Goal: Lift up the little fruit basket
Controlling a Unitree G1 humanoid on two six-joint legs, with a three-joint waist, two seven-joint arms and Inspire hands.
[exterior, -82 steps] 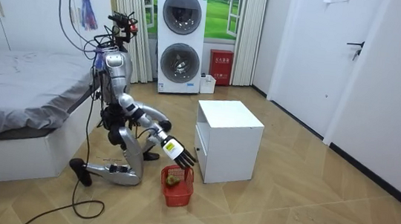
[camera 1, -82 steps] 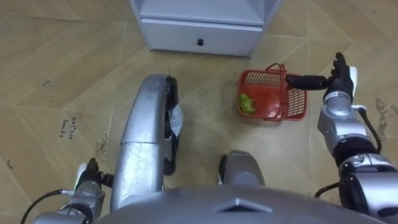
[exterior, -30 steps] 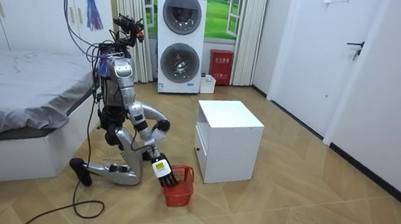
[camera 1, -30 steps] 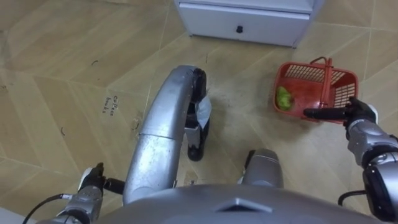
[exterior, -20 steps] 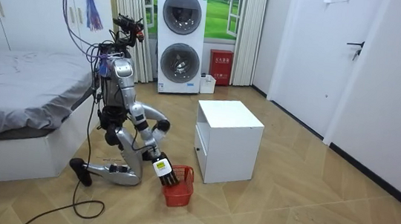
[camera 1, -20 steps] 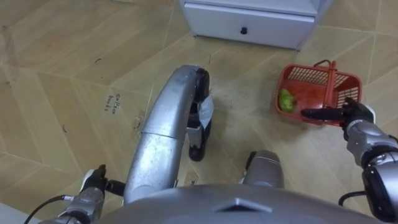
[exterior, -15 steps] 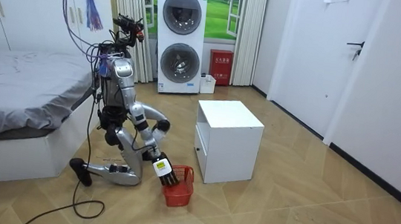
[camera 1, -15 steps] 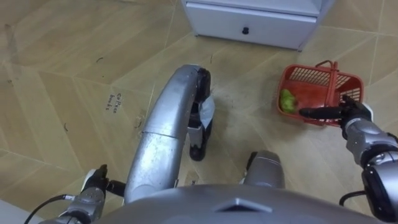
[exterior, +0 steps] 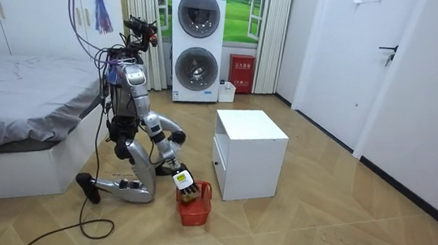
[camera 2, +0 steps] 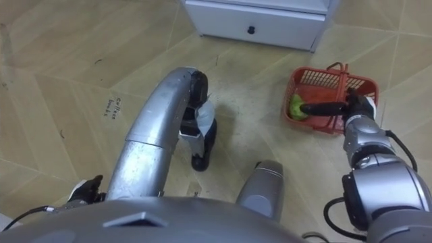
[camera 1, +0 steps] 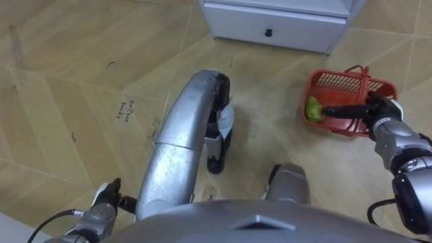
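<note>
The fruit basket (camera 1: 337,81) is seen on the wooden floor, just in front of the white cabinet (camera 1: 270,23) and to the robot's right. 1 green fruit (camera 1: 313,108) lies at its left end, and its red handle (camera 1: 365,84) stands upright across the middle. In the room view the robot is shown kneeling on the floor between the bed (exterior: 18,93) and the cabinet.

The right hand (camera 1: 379,111) is held over the basket. Its thumb is stretched out straight, pointed towards the fruit and crossing the line of the handle. Nothing is gripped, and whether the fingers touch the handle cannot be told. The left hand (camera 1: 102,200) is seen low at the robot's left side, and the set of its fingers cannot be made out.

The step in hand is judged to be the reach for the handle, and the lift is not yet begun. For the next move, the fingers would need to be passed under the handle's bar and curled round it. Only then should the basket be raised, and it should be held level so that the fruit is not tipped out.
</note>
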